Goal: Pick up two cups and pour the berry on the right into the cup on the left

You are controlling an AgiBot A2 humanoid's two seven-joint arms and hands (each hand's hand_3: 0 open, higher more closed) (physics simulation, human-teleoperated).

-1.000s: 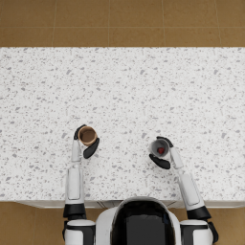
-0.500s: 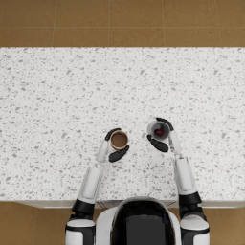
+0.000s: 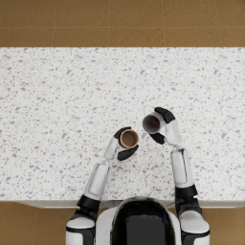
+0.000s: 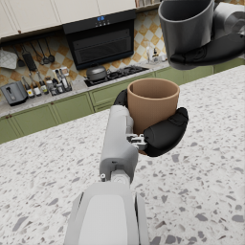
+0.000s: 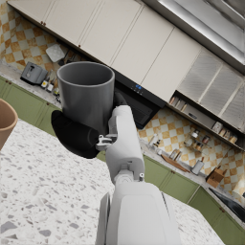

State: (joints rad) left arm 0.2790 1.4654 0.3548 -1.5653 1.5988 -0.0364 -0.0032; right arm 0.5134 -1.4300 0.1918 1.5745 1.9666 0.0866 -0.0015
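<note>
Now the left hand [image 3: 123, 143] grips the brown cup [image 3: 128, 139] upright, fingers wrapped round its wall, and it has come well in from the left over the last second, so the cup sits over the middle of the counter [image 3: 57, 95], toward the near edge. Just to its right, the right hand [image 3: 161, 125] holds the grey cup [image 3: 151, 124], fingers closed round it, and has brought it inward and begun tipping it toward the brown one; half a second ago it stood more upright and farther off. The berry [image 3: 154, 123] shows as a red spot still inside the grey cup. In the left wrist view the grey cup [image 4: 186, 24] hangs higher than the brown cup's [image 4: 152, 107] rim and just beside it, not touching. Both cups are lifted and brought together, so the pour looks to be starting; more tilt seems needed before the berry rolls out.
</note>
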